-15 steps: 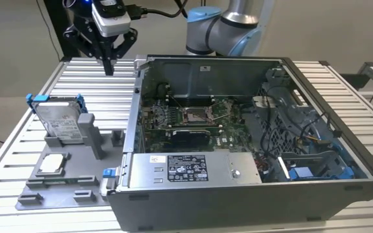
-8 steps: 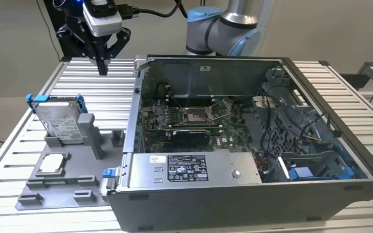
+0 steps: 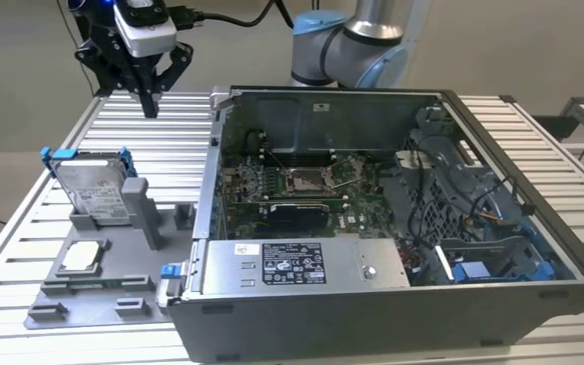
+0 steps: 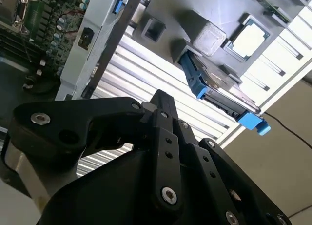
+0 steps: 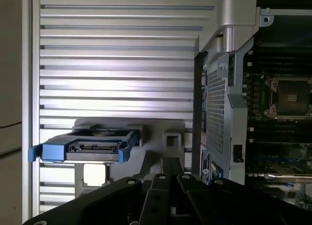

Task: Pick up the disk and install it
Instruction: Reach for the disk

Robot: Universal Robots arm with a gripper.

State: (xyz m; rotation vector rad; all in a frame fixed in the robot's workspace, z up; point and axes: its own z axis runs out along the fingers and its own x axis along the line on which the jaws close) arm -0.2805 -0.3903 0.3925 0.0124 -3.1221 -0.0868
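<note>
Gripper (image 3: 150,112): 2 fingers pressed together, empty, raised outside the open case (image 3: 373,304). The disk (image 3: 94,190) stands upright in the grey holder (image 3: 89,304) beside that case (top edge exposed for grasping).

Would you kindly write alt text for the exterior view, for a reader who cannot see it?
The arm's gripper hangs shut and empty above the slatted table, apart from the disk, which stands on edge in a grey holder at the exterior view's left. An open computer case, its motherboard exposed, takes up the middle and right.
</note>
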